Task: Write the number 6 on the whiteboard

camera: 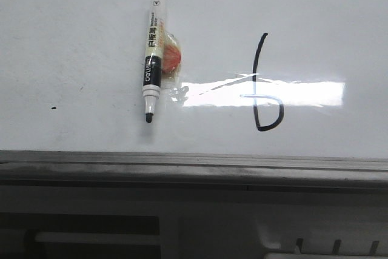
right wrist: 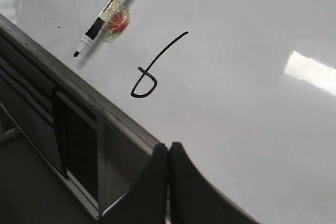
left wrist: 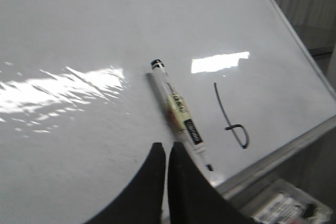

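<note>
The number 6 [camera: 264, 92] is drawn in thin black ink on the whiteboard [camera: 73, 40], right of centre, its loop at the base. It also shows in the left wrist view [left wrist: 231, 116] and the right wrist view [right wrist: 152, 69]. A white-and-black marker [camera: 153, 53] lies uncapped on the board to the left of the 6, tip toward the rim, with an orange-red piece [camera: 172, 57] stuck to its side. My left gripper [left wrist: 166, 149] is shut and empty well away from the marker [left wrist: 181, 116]. My right gripper [right wrist: 168, 149] is shut and empty held back off the board.
A grey metal rim [camera: 194, 165] runs along the board's near edge, with a dark frame and slots below it [right wrist: 79, 145]. A tiny black speck [camera: 54, 108] sits on the board at the left. A bright glare band [camera: 285, 93] crosses the 6.
</note>
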### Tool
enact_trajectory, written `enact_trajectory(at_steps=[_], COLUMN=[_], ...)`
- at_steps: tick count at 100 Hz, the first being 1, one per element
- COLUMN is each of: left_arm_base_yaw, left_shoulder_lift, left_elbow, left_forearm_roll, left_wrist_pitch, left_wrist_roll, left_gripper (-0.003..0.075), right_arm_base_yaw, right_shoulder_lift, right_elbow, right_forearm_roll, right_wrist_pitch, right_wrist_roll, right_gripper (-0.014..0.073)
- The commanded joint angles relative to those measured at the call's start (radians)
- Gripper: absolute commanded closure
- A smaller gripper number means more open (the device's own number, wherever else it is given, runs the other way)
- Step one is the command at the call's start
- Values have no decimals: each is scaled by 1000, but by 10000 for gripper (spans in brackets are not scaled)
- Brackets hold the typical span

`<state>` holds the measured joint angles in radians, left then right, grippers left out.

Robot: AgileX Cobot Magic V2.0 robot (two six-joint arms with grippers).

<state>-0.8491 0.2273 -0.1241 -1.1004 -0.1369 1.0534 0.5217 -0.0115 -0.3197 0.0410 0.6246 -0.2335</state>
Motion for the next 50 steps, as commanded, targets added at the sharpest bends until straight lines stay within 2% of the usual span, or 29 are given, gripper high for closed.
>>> enact_trajectory(at_steps=[1,9,19,26,33,50], left_arm_base_yaw=[58,162,328,432,520,647], left_shoulder_lift=[-67,-155,-245,-263,-254,-256], left_elbow=[21,86,143,157,167,172], left_forearm_roll=[224,475,879,1017,1057,1050], left_wrist_pitch=[-71,-73,-23,54,137,338], left_wrist_roll=[-103,-384,-746,-917,-986,-988], left_gripper=[739,739,739,739,739,739], right_arm_base_yaw=[-3,-3,-3,-3,-3,-3], right_shoulder_lift=[20,20,20,20,20,20], right_elbow=[-23,-23,-23,-23,-23,-23], right_forearm_roll=[-8,-8,-8,-8,-8,-8], right_wrist_pitch=[-73,-73,-73,-76,-76,-76], right_wrist_roll=[3,3,3,3,3,3], right_gripper=[657,657,657,657,657,657])
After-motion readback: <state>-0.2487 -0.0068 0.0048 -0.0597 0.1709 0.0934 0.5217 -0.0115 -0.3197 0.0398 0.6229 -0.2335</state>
